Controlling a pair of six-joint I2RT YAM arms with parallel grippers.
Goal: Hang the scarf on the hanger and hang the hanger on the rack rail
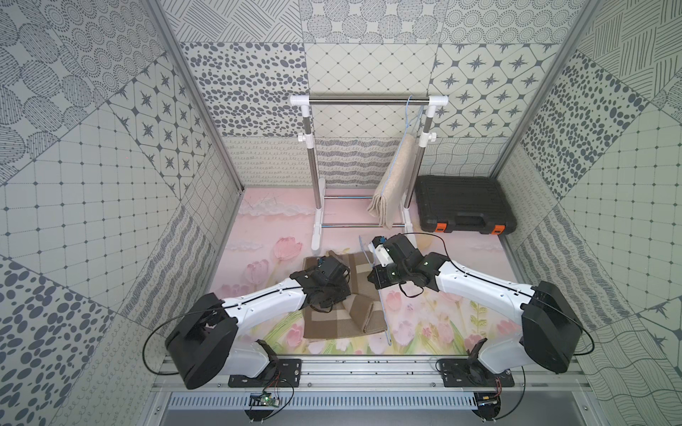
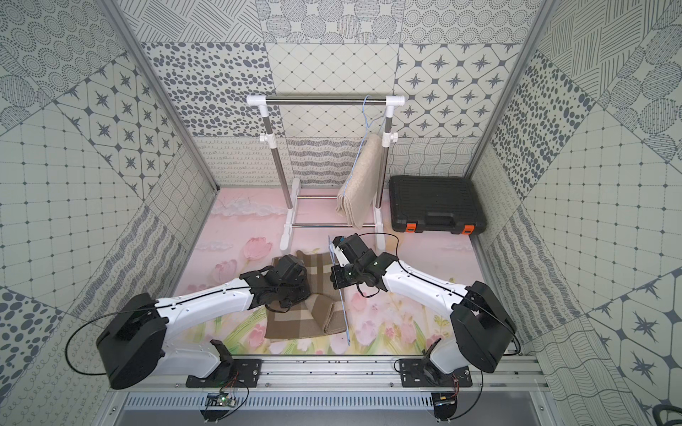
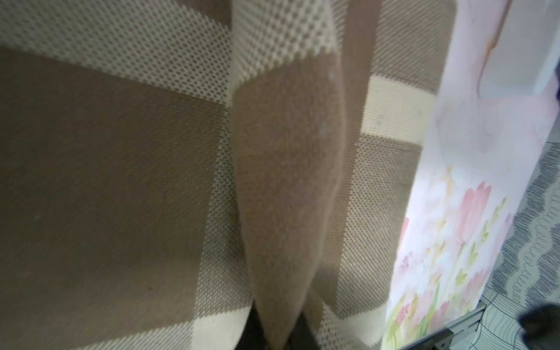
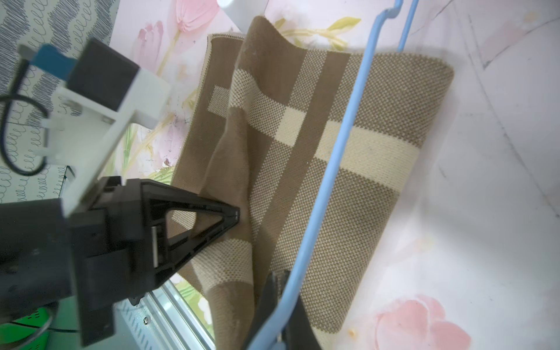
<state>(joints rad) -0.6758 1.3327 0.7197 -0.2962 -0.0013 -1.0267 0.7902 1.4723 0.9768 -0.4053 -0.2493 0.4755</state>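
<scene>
The brown and cream checked scarf lies folded on the flowered table. My left gripper is shut on a raised fold of the scarf. The right wrist view shows its black fingertips pinching that fold. My right gripper is shut on the thin blue hanger. It holds the hanger on edge over the scarf's right part, seen as a blue line in both top views. The hanger's hook end points toward the back.
At the back stands a clothes rack with a beige scarf hanging from another blue hanger. A black tool case with orange latches lies at the back right. Patterned walls close in the sides, and an aluminium rail runs along the front.
</scene>
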